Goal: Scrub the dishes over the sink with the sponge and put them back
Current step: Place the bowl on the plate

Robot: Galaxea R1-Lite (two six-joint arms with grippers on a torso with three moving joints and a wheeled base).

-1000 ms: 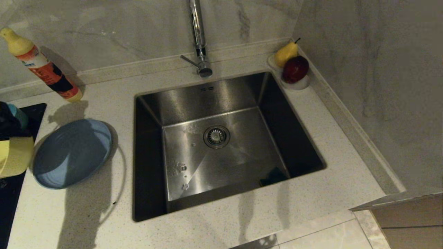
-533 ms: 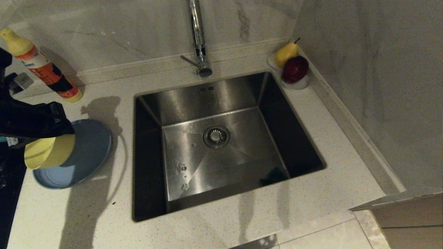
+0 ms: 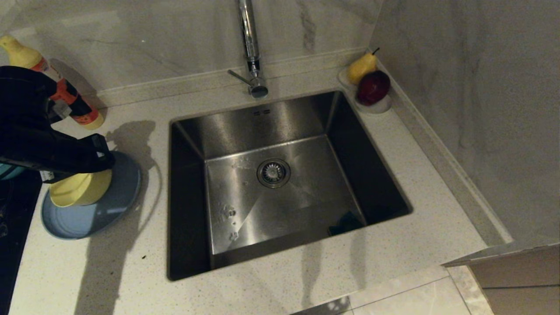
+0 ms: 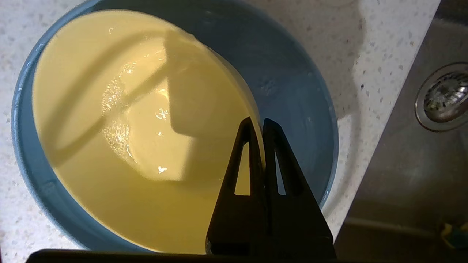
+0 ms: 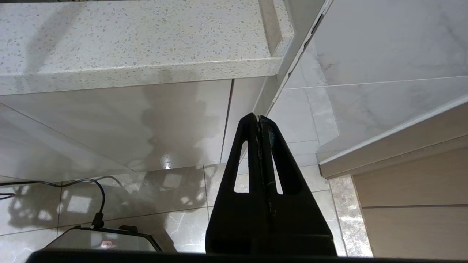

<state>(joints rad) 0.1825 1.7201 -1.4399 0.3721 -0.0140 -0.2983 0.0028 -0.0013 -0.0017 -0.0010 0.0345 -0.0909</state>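
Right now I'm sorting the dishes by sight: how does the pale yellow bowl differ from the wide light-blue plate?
The pale yellow bowl is deeper and narrower; the wide light-blue plate is shallow and broader. The bowl is held by its rim in the left pincer, tilted over the plate; the plate lies flat on the speckled counter. Both are round and shiny, left of the steel sink.

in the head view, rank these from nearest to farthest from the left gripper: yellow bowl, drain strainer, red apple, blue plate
1. Yellow bowl: its rim is pinched in the shut jaws of the left gripper.
2. Blue plate: directly under the bowl, at the counter's left.
3. Drain strainer: middle of the sink floor.
4. Red apple: far right corner, by the wall.
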